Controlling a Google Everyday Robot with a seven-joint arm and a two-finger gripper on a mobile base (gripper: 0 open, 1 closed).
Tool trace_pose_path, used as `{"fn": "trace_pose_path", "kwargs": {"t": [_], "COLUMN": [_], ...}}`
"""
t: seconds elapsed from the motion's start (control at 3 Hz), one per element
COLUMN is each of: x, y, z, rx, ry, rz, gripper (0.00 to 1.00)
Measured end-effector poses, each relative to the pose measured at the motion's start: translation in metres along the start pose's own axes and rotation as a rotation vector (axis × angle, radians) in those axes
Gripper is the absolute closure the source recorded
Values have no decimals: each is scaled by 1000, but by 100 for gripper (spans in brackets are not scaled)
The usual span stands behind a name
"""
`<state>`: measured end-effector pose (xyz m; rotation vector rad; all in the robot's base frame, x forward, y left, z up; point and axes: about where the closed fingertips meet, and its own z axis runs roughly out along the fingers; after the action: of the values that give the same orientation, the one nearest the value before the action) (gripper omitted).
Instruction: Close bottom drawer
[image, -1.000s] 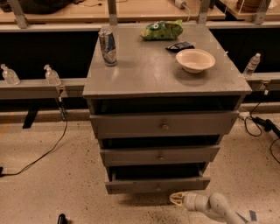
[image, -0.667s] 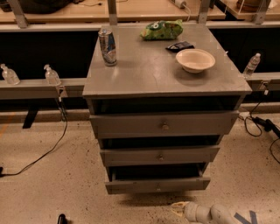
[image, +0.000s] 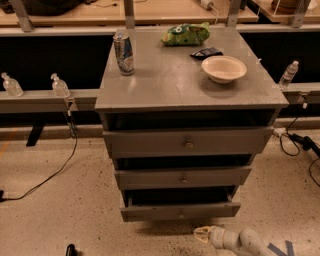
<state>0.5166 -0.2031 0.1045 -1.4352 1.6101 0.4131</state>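
The bottom drawer, judged rigid and light, is best pushed mid-panel by the gripper, positioned low beneath the table's front edge, aperture closed.

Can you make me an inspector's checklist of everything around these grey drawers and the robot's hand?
Surface: grey cabinet top, flat, with four things on it.
Job's things: bottom drawer is pulled out, with a dark gap above its front. The middle drawer and top drawer show dark gaps too.
Clutter: can, green bag, small black packet, bowl.
Grippers: gripper is low by the floor, in front of the bottom drawer, towards its right end, not touching it.
Cables: black cable trails onto the floor on the left; more cables lie on the right.
Surroundings: speckled floor, small bottles on a rail, wooden bench behind.
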Motion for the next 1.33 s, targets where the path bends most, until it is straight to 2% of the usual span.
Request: {"fn": "trace_pose_path", "kwargs": {"t": [0.33, 0.67, 1.0, 1.33], "x": [-8, -19, -22, -22], "y": [-32, -74, -98, -97], "z": [0, 4, 13, 12], "rx": [13, 34, 29, 29], "ry": [19, 45, 63, 63], "rz": [-30, -64, -64, -64], "gripper": [100, 100, 100, 100]}}
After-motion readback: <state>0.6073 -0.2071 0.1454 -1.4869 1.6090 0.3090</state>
